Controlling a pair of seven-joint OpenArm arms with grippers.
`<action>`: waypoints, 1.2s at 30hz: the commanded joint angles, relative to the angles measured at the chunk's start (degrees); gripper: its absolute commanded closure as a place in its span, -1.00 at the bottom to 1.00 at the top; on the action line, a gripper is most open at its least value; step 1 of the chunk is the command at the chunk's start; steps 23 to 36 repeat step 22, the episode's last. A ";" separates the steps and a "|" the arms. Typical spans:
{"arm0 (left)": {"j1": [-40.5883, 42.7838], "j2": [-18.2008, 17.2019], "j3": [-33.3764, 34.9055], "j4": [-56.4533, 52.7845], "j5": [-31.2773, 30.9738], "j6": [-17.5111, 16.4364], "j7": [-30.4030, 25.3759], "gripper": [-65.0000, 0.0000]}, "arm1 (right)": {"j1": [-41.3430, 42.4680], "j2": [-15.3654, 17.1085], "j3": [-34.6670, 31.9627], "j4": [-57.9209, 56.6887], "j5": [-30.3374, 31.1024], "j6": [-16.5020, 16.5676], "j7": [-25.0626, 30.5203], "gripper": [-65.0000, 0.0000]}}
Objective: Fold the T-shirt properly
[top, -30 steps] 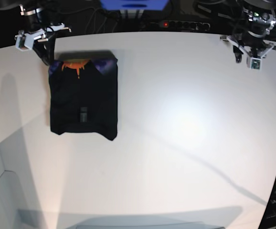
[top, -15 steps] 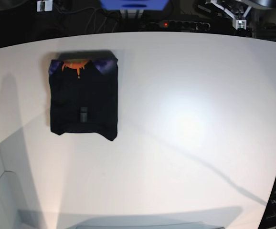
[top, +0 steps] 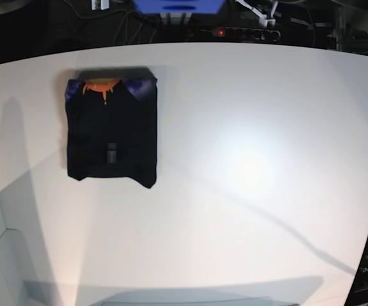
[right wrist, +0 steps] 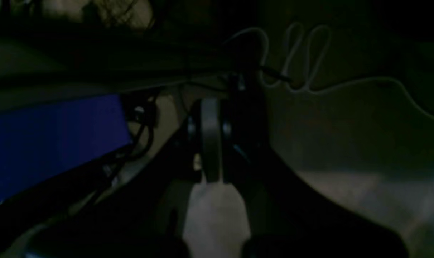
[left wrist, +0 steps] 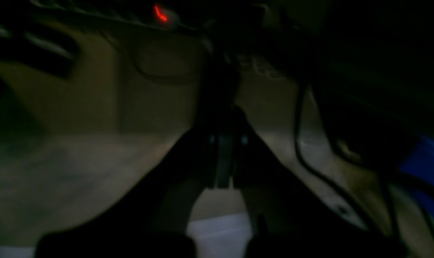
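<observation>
- the t-shirt (top: pixel 111 131) lies on the white table (top: pixel 254 166) in the upper left of the overhead frame, folded into a compact dark rectangle that is taller than it is wide.
- an orange and purple print (top: pixel 101 86) shows along its top edge, and a small pale label (top: pixel 110 154) sits near the middle of the lower half.
- its bottom right corner dips a little lower than the rest of the hem, so the outline is not quite square.
- neither arm is over the table; only small pale bits of hardware show at the top edge of the overhead frame, among cables in the dark.
- the left gripper (left wrist: pixel 222 168) appears in its own wrist view, fingers pressed together with nothing between them, pointing at a dim floor with cables and a small red light (left wrist: pixel 160 13) in the upper left.
- the right gripper (right wrist: pixel 210 154) appears in its own wrist view, also closed and empty, with a blue box (right wrist: pixel 56 139) at the left of the frame and a looped pale cable (right wrist: pixel 299 61) at the upper right.
- judging by the neat bundle and both arms clear of it, the folding looks finished or nearly so.
- the main risk from here is an arm returning low across the upper left of the table and dragging a layer open, since loose cloth shifts at a light touch.
- the uneven lower right corner could spread if nudged.
</observation>
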 commanded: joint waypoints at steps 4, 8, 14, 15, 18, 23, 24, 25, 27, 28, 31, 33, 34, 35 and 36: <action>-6.58 -1.09 5.01 -18.18 0.06 9.21 -14.60 1.00 | 6.07 4.83 0.12 -17.91 -5.43 -12.20 9.81 1.00; -8.95 -0.48 10.02 -23.46 -0.29 15.63 -19.97 1.00 | 13.28 10.10 0.12 -37.61 -7.19 -23.19 16.75 1.00; -9.13 0.05 10.90 -23.46 0.15 23.89 -19.97 1.00 | 15.65 11.86 -8.41 -42.79 -7.27 -38.40 17.55 1.00; -9.13 0.05 10.99 -23.46 0.15 23.80 -19.88 1.00 | 15.65 11.77 -10.08 -42.79 -7.27 -40.60 17.11 1.00; -9.13 0.05 10.99 -23.37 0.15 23.80 -18.82 1.00 | 15.83 11.51 -14.91 -42.79 -7.27 -45.52 15.52 1.00; -10.45 0.31 10.99 -23.37 0.15 24.24 -17.50 1.00 | 16.09 10.19 -16.85 -42.79 -7.27 -46.31 14.82 1.00; -10.45 0.31 10.99 -23.37 0.15 24.24 -17.50 1.00 | 16.09 10.19 -16.85 -42.79 -7.27 -46.31 14.82 1.00; -10.45 0.31 10.99 -23.37 0.15 24.24 -17.50 1.00 | 16.09 10.19 -16.85 -42.79 -7.27 -46.31 14.82 1.00; -10.45 0.31 10.99 -23.37 0.15 24.24 -17.50 1.00 | 16.09 10.19 -16.85 -42.79 -7.27 -46.31 14.82 1.00; -10.45 0.31 10.99 -23.37 0.15 24.24 -17.50 1.00 | 16.09 10.19 -16.85 -42.79 -7.27 -46.31 14.82 1.00; -10.45 0.31 10.99 -23.37 0.15 24.24 -17.50 1.00 | 16.09 10.19 -16.85 -42.79 -7.27 -46.31 14.82 1.00; -10.45 0.31 10.99 -23.37 0.15 24.24 -17.50 1.00 | 16.09 10.19 -16.85 -42.79 -7.27 -46.31 14.82 1.00; -10.45 0.31 10.99 -23.37 0.15 24.24 -17.50 1.00 | 16.09 10.19 -16.85 -42.79 -7.27 -46.31 14.82 1.00; -10.45 0.31 10.99 -23.37 0.15 24.24 -17.50 1.00 | 16.09 10.19 -16.85 -42.79 -7.27 -46.31 14.82 1.00; -10.45 0.31 10.99 -23.37 0.15 24.24 -17.50 1.00 | 16.09 10.19 -16.85 -42.79 -7.27 -46.31 14.82 1.00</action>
